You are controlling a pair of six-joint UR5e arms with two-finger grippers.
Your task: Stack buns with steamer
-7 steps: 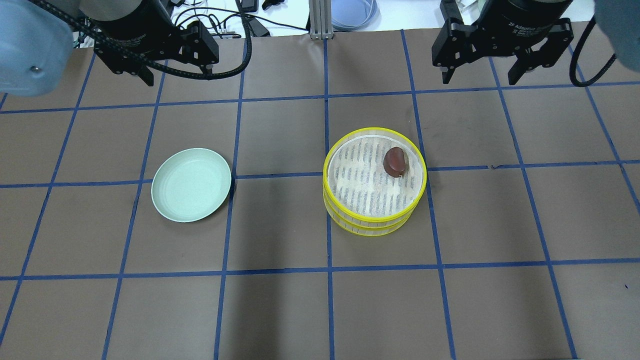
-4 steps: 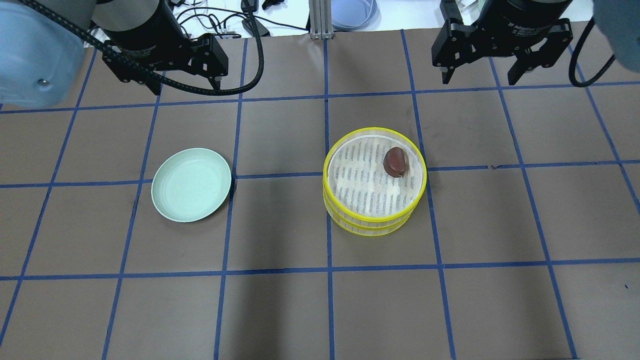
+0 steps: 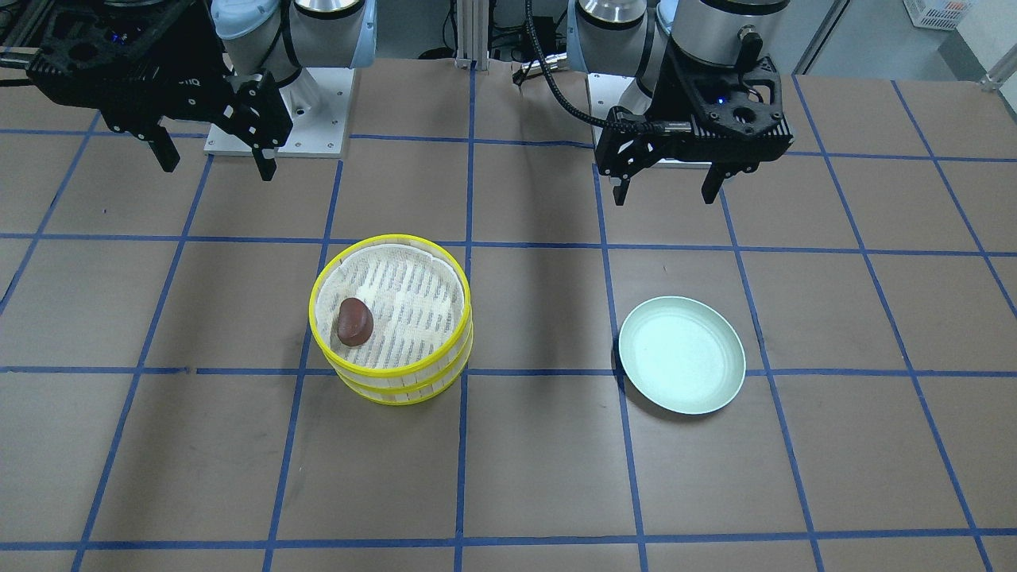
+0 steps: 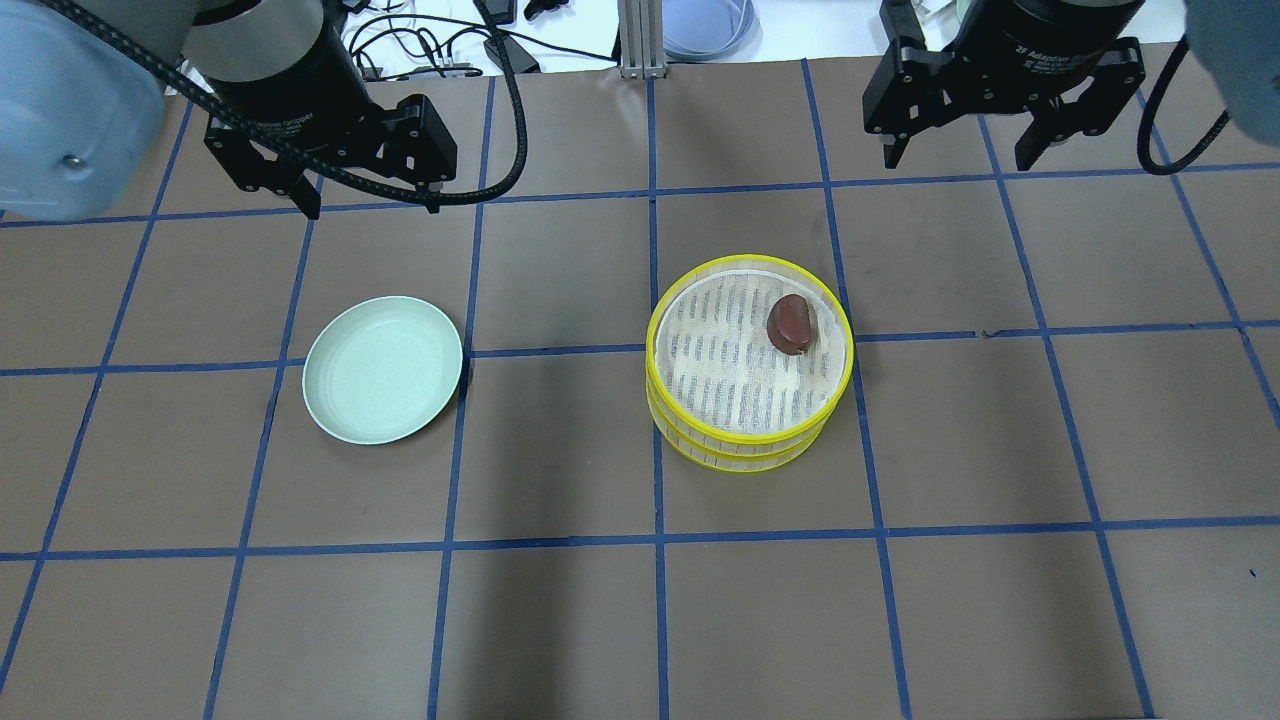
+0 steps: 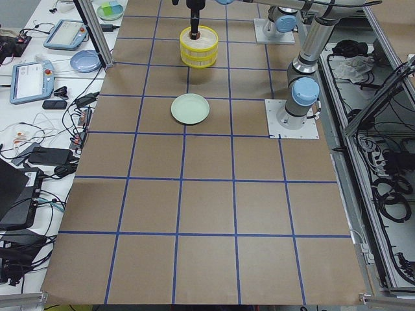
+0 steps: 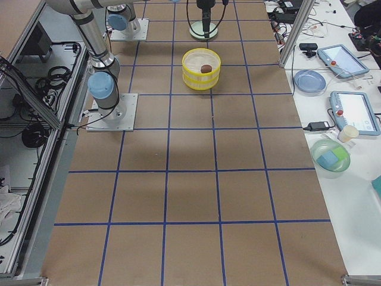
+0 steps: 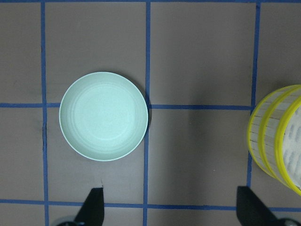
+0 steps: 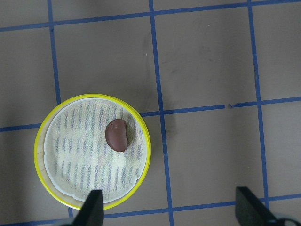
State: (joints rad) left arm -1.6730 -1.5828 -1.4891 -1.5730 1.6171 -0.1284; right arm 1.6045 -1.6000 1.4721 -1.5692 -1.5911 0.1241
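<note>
A dark reddish-brown bun [image 4: 791,323] lies on the white liner of the top tier of the stacked yellow steamer [image 4: 749,432], toward its far right. It also shows in the front view [image 3: 354,321] and the right wrist view [image 8: 116,134]. The pale cream bun is out of view. My left gripper [image 4: 368,198] is open and empty, high above the table behind the mint-green plate [image 4: 383,368]. My right gripper [image 4: 958,152] is open and empty, high behind and to the right of the steamer.
The plate is empty and also shows in the left wrist view [image 7: 103,116]. The brown table mat with blue grid tape [image 4: 560,540] lies around both objects. Cables and devices lie beyond the table's far edge [image 4: 430,50].
My left gripper has moved forward and slightly right, toward the area behind the plate. The right gripper, steamer, bun and plate have not moved.
</note>
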